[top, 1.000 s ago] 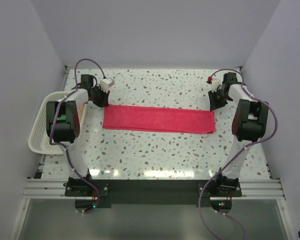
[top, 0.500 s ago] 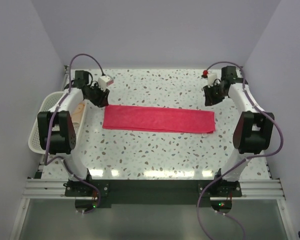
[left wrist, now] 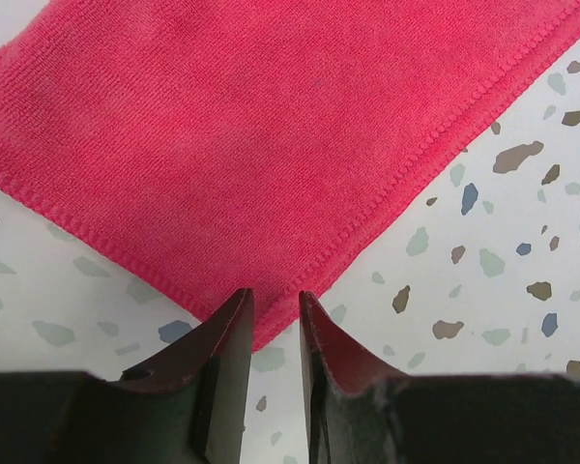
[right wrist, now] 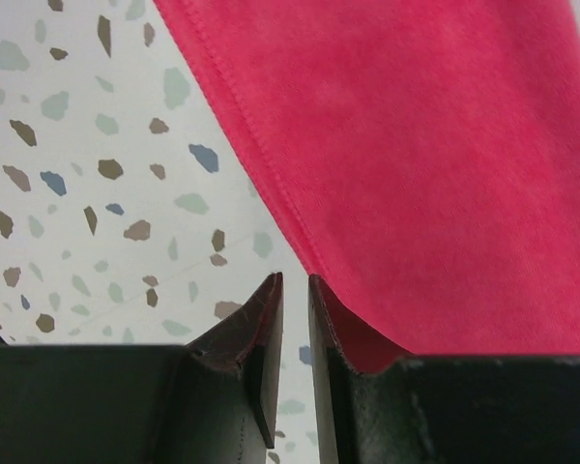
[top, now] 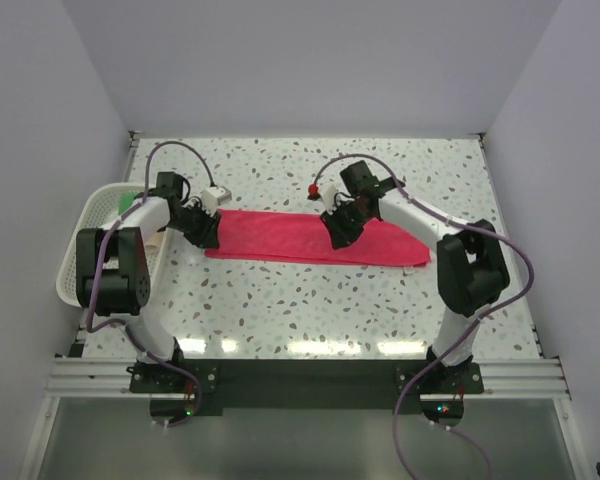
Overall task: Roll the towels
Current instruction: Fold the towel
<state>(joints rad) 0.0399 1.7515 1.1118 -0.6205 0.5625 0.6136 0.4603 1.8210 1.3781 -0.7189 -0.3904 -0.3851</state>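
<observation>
A pink-red towel [top: 280,238] lies flat as a long strip across the table. It also shows in the left wrist view [left wrist: 251,126] and in the right wrist view [right wrist: 435,145]. My left gripper [top: 206,236] sits low at the towel's left end. Its jaws [left wrist: 275,295] are shut to a thin gap, with the towel's corner just ahead of them and nothing held. My right gripper [top: 340,232] is over the middle of the towel. Its jaws [right wrist: 295,278] are shut to a thin gap beside the towel's hemmed edge, empty. A green towel [top: 127,201] lies in the basket. The peach towel is mostly hidden by my left arm.
A white mesh basket [top: 75,270] stands at the table's left edge, close to my left arm. Grey walls close in the table on the left, back and right. My right arm stretches across the towel's right half.
My right gripper has swung left from the towel's far right corner to its middle. My left gripper has moved from the back toward the front of the towel's left end.
</observation>
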